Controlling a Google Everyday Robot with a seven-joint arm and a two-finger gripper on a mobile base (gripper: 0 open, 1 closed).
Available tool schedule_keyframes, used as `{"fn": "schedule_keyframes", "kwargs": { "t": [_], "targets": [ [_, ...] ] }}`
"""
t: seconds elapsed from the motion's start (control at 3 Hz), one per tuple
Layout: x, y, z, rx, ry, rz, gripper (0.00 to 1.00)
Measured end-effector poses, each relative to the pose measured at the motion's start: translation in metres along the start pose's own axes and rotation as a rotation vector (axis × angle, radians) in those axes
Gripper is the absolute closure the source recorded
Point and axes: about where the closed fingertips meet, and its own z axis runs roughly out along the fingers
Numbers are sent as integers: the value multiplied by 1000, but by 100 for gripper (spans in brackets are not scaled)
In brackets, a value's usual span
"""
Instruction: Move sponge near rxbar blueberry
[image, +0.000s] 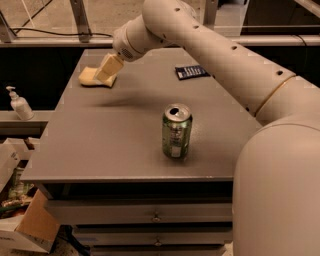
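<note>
The pale yellow sponge (91, 77) lies flat on the grey table (115, 135) near its far left edge. The gripper (107, 70) hangs at the sponge's right end, its cream fingers overlapping the sponge. The rxbar blueberry (192, 72), a flat dark navy wrapper, lies at the far right of the table, well apart from the sponge. The arm reaches in from the right, over the bar.
A green soda can (176, 130) stands upright in the front middle of the table. A white pump bottle (19, 104) stands on a ledge to the left. Cardboard boxes (25, 225) sit on the floor at lower left. Drawers are below the tabletop.
</note>
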Motion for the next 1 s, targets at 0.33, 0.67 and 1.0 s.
{"fn": "schedule_keyframes", "kwargs": {
  "t": [0.33,0.67,1.0],
  "targets": [
    [10,1,13,4,24,36,0],
    [20,0,24,-1,61,54,0],
    [26,-1,33,-10,104,63,0]
  ]
}}
